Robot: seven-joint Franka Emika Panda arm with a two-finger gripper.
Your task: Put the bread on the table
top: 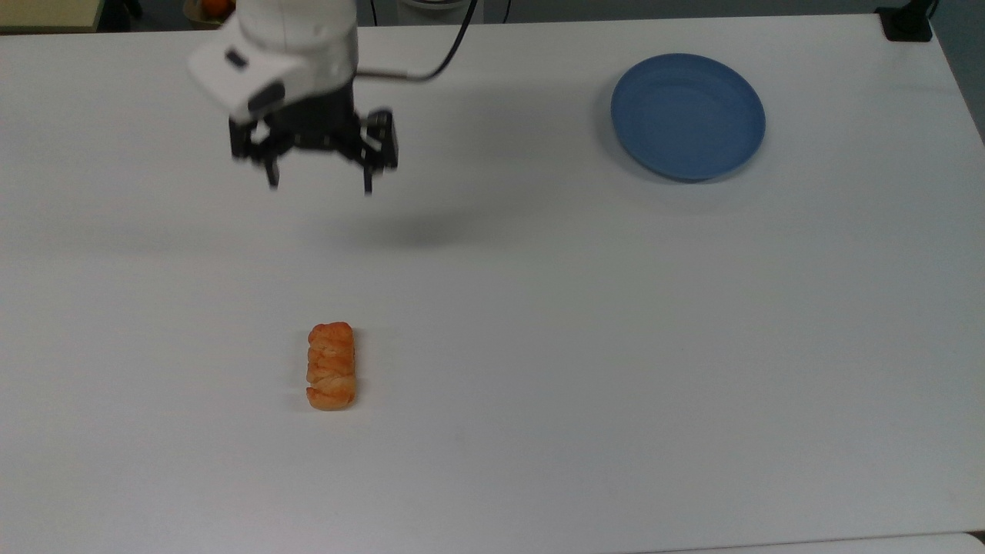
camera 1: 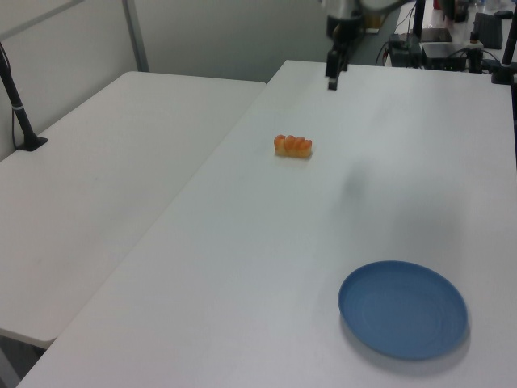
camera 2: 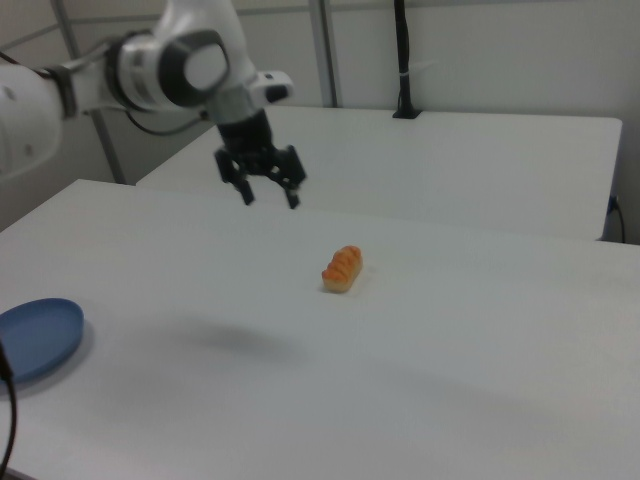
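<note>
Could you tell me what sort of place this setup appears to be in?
Probably a robotics lab or office workroom. Plain white tables stand side by side, a robot arm with an open pincer hangs above one, and on it lie a bread and a blue plate, with cabled equipment behind.

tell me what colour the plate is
The plate is plain blue, with no pattern; the top view shows it best.

I see bright, even overhead light; the gripper [top: 319,185] is motion-blurred (soft shadow on the table [top: 539,346]).
</note>
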